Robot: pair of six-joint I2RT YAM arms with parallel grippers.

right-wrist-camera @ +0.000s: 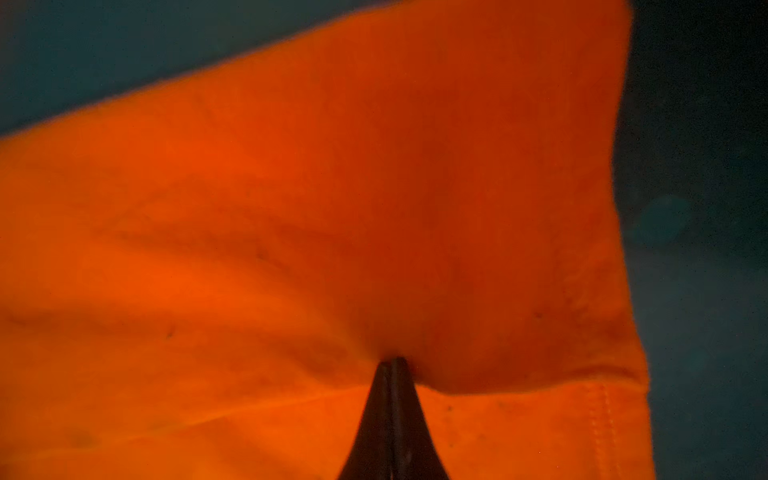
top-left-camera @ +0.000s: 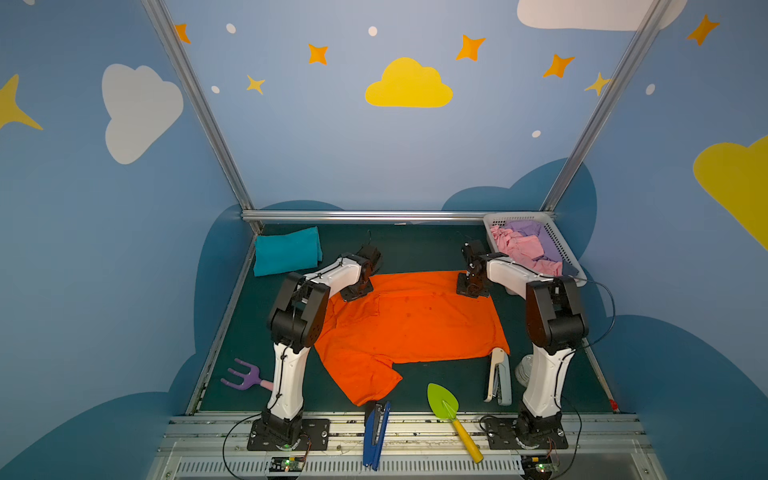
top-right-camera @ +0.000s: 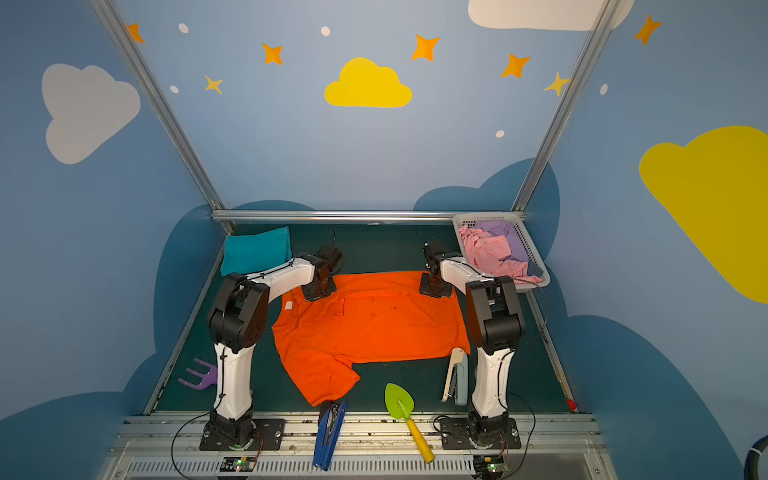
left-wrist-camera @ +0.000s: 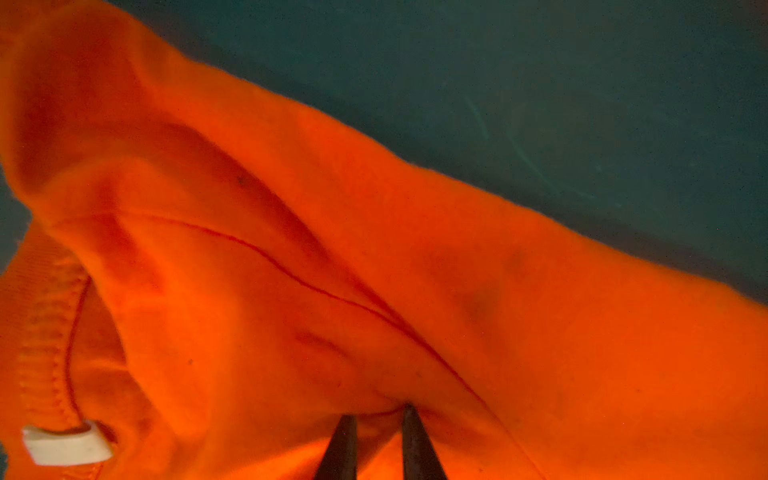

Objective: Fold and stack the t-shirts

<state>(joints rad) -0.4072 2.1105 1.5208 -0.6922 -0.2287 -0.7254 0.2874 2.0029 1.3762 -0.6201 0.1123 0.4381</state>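
The orange t-shirt [top-left-camera: 415, 324] lies spread on the bench [top-left-camera: 415, 245] between the arms; the folded teal t-shirt [top-left-camera: 286, 249] sits at the far left corner. The left gripper [left-wrist-camera: 377, 412] is open at the orange t-shirt's far edge near the collar [left-wrist-camera: 45, 324], and the right gripper [right-wrist-camera: 390, 360] is clenched on that edge near the hem [right-wrist-camera: 598, 436]. A clean fold likely needs both raised level, moving together, cloth taut.

Two matching arms, white shells and black joints

The left arm [top-left-camera: 286, 374] and right arm [top-left-camera: 542, 382] share glossy white link covers, bulky black joint housings and a flat black base plate [top-left-camera: 316, 432] studded with silver screws. Thin black cables are tied along the white covers and loop down to a small circuit board [top-left-camera: 286, 463] showing a green light. The left tool [left-wrist-camera: 379, 411] and right tool [right-wrist-camera: 392, 360] end in dark, tapered fingertips [left-wrist-camera: 417, 449].
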